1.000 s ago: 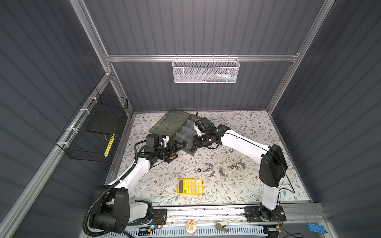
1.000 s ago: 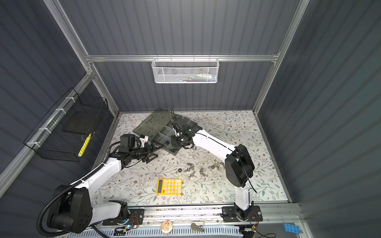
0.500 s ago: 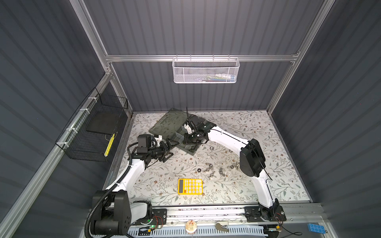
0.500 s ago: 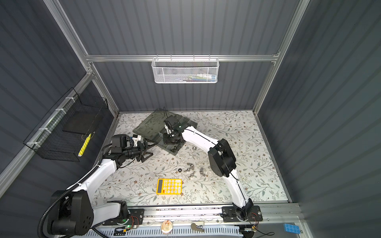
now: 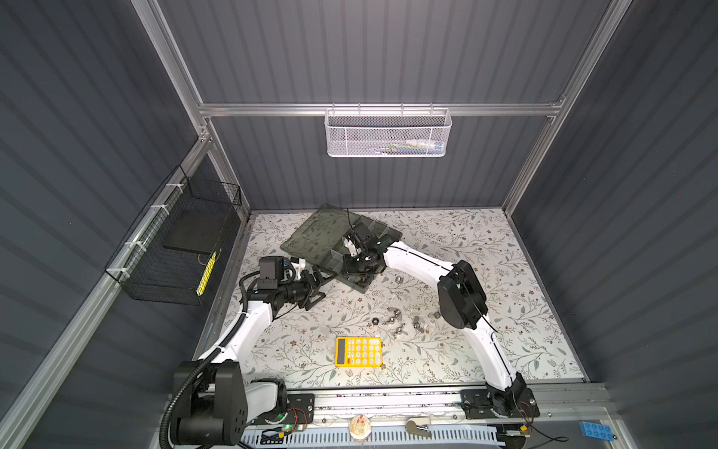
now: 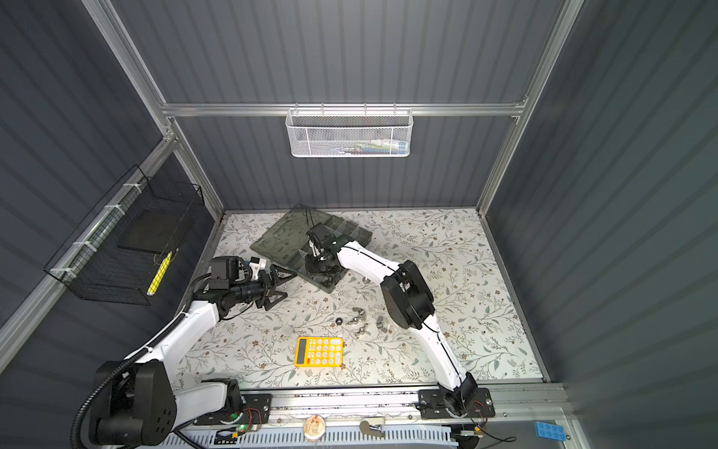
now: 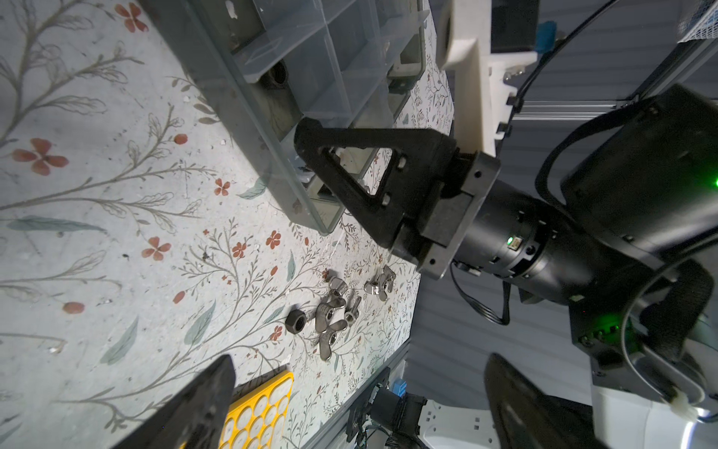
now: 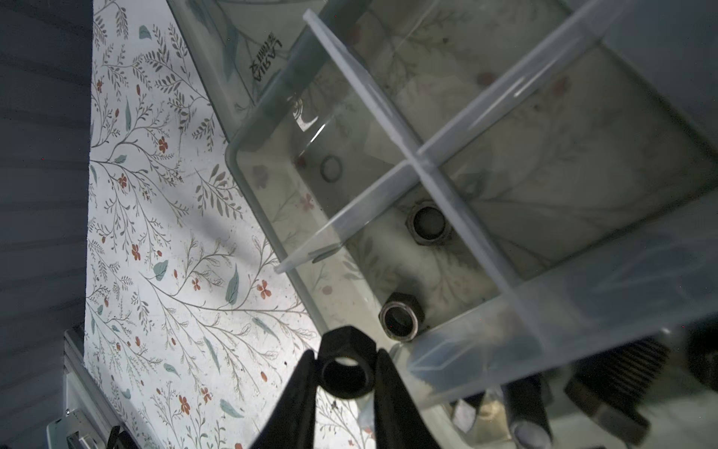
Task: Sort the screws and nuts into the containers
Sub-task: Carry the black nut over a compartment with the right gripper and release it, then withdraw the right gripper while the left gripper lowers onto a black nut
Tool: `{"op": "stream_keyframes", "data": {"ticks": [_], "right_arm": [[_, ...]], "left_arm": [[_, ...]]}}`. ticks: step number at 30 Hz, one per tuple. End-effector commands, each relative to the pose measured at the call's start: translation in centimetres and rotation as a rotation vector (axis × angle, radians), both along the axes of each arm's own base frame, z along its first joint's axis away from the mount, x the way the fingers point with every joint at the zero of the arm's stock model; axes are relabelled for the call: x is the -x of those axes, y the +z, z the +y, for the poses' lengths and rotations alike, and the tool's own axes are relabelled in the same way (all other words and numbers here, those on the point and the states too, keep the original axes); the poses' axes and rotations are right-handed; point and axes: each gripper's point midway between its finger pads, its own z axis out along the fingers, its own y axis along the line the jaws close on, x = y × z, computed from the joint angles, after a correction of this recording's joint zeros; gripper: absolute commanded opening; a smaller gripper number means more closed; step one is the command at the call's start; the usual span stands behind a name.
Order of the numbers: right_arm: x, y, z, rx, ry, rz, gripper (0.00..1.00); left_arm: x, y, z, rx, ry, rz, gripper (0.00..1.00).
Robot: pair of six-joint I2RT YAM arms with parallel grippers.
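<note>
Now we have our right gripper point(image 8: 345, 352) down over the near end of the organiser box point(image 5: 379, 233). Its jaws are drawn in to a narrow gap with a black hex nut point(image 8: 345, 373) pinched between the two fingertips, the hole of the nut facing the wrist camera. In the right wrist view the nut hangs just beside the outer wall of a middle compartment; we cannot tell whether it is over the compartment or over the table point(image 5: 466, 248). Two hex nuts point(image 8: 427, 223) already lie on the floor of that compartment, and a thin dark ring point(image 8: 331, 169) lies in the one next to it. Dark threaded screws point(image 8: 617, 373) show through the pale box wall, too blurred for us to count.

Our left gripper point(image 5: 329, 287) hovers near the box's left side, apart from it, jaws spread wide and holding nothing.

The box's lid point(image 5: 311, 241) lies open and flat toward the back wall. On the table between box and calculator point(image 5: 358, 352), silver wing nuts point(image 7: 334, 311) lie in a loose cluster with one black nut point(image 7: 296, 320) just beside them
</note>
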Motion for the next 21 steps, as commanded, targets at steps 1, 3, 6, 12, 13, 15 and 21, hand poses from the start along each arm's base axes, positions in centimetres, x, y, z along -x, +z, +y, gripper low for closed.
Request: {"op": "stream_keyframes", "data": {"ticks": [1, 3, 6, 12, 13, 15, 21], "right_arm": [[-0.9, -1.1, -0.3, 0.011, -0.024, 0.009, 0.29], [-0.9, -1.3, -0.3, 0.015, -0.025, 0.011, 0.32], [-1.0, -1.2, -0.4, 0.014, -0.027, 0.009, 0.35], [-1.2, 0.0, -0.2, -0.004, -0.03, -0.006, 0.38], [-1.3, 0.3, -0.2, -0.007, -0.029, -0.011, 0.39], [-1.3, 0.9, -0.2, -0.013, -0.029, -0.021, 0.42], [-1.6, 3.6, 0.0, -0.06, -0.037, -0.067, 0.52]], "left_arm": [[0.7, 0.1, 0.2, -0.012, -0.02, -0.008, 1.0], [0.7, 0.1, 0.2, -0.018, -0.022, -0.01, 1.0], [0.8, 0.1, 0.4, -0.036, -0.023, -0.014, 1.0], [1.0, 0.1, 0.5, -0.051, -0.027, -0.015, 1.0], [1.1, 0.1, 0.5, -0.055, -0.026, -0.016, 1.0], [1.2, 0.0, 0.6, -0.062, -0.027, -0.014, 1.0], [1.7, 0.4, 0.9, -0.103, -0.03, -0.021, 1.0]]}}
